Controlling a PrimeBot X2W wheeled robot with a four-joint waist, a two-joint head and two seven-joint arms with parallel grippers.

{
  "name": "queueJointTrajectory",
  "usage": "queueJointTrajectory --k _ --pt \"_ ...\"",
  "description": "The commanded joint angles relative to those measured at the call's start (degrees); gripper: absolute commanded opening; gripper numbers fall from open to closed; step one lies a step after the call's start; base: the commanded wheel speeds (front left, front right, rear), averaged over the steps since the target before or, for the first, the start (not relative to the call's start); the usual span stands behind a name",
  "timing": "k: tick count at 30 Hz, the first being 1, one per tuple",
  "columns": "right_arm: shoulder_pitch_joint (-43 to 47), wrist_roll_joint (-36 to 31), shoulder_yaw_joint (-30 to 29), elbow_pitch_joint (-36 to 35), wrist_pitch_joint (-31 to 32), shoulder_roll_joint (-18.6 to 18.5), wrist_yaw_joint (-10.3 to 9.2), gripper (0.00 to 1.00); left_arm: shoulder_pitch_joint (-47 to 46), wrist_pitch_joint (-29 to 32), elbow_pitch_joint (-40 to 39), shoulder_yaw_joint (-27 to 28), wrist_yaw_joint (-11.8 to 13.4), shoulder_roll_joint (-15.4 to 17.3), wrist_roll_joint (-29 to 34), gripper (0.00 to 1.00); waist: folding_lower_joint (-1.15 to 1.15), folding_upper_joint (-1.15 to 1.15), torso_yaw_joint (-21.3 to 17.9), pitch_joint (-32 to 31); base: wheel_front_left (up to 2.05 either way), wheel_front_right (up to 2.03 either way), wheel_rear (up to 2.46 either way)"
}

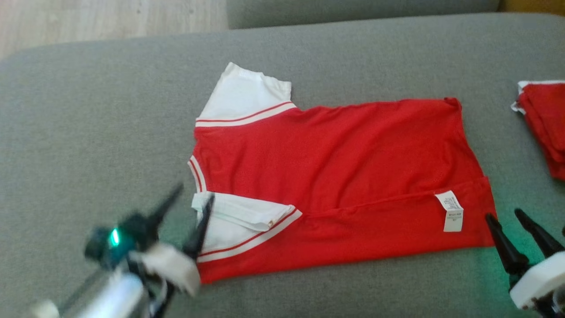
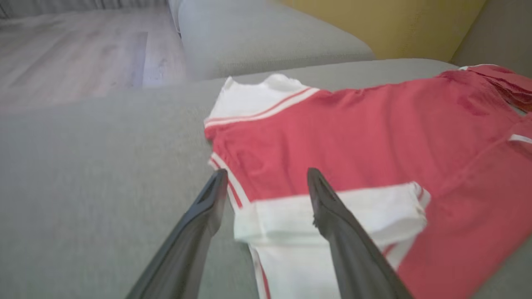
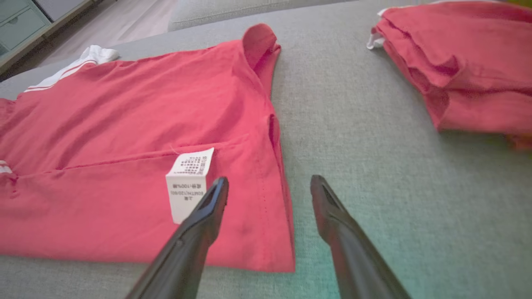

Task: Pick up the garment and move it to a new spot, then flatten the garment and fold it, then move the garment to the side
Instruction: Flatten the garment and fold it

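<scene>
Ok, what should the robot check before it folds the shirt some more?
1. Left gripper open, holding nothing: ok.
2. Right gripper open, holding nothing: ok.
3. Red T-shirt near side folded over, care label on top: ok.
4. Far hem corner flat: not ok, it curls up.
5. White sleeve clear of the left gripper: cannot tell.
6. Folded red garment apart from the T-shirt: ok.

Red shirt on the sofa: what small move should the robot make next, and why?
Probably reach across to the far edge of the shirt. The near edge lies folded over, label up; the left fingers and right fingers stand open, holding nothing, while the far white sleeve and far hem corner lie unfolded.
</scene>
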Motion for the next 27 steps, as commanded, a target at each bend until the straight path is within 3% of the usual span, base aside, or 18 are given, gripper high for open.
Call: queueJointTrajectory --k 1,8,11,14,22,27 --pt "-2.00 -1.24 -0.29 -2.21 -0.34 -1.34 -0.04 1.00 -6.29 1.05 -2.18 3.01 -0.73 2.42 0.79 1.00 0.00 0.00 -1.04 1.71 0.00 0.00 0.00" --pt "-5.05 -4.39 -0.71 -5.84 1.25 -0.14 -0.04 1.00 -23.74 9.35 0.77 5.37 -5.54 5.43 0.72 1.00 0.00 0.00 -3.81 6.45 0.00 0.00 0.00" --pt "-6.17 -5.08 -1.09 -7.02 1.70 -0.01 -0.04 1.00 -33.90 15.52 6.53 5.20 -9.81 5.16 -0.87 1.00 0.00 0.00 -5.13 9.36 0.00 0.00 0.00" --pt "-7.37 -5.65 -0.69 -7.51 1.99 0.18 -0.04 1.00 -40.38 19.77 11.92 4.63 -11.73 4.73 -2.15 1.00 0.00 0.00 -6.58 11.37 0.00 0.00 0.00" --pt "-10.77 -5.79 0.68 -7.92 2.04 0.14 -0.04 1.00 -50.88 28.12 22.99 1.29 -13.51 4.27 -4.47 1.00 0.00 0.00 -9.85 16.95 0.00 0.00 0.00" --pt "-12.92 -5.78 1.52 -7.49 1.48 0.06 -0.04 1.00 -54.90 28.64 28.76 -1.08 -13.69 3.90 -4.18 1.00 0.00 0.00 -11.37 19.74 0.00 0.00 0.00"
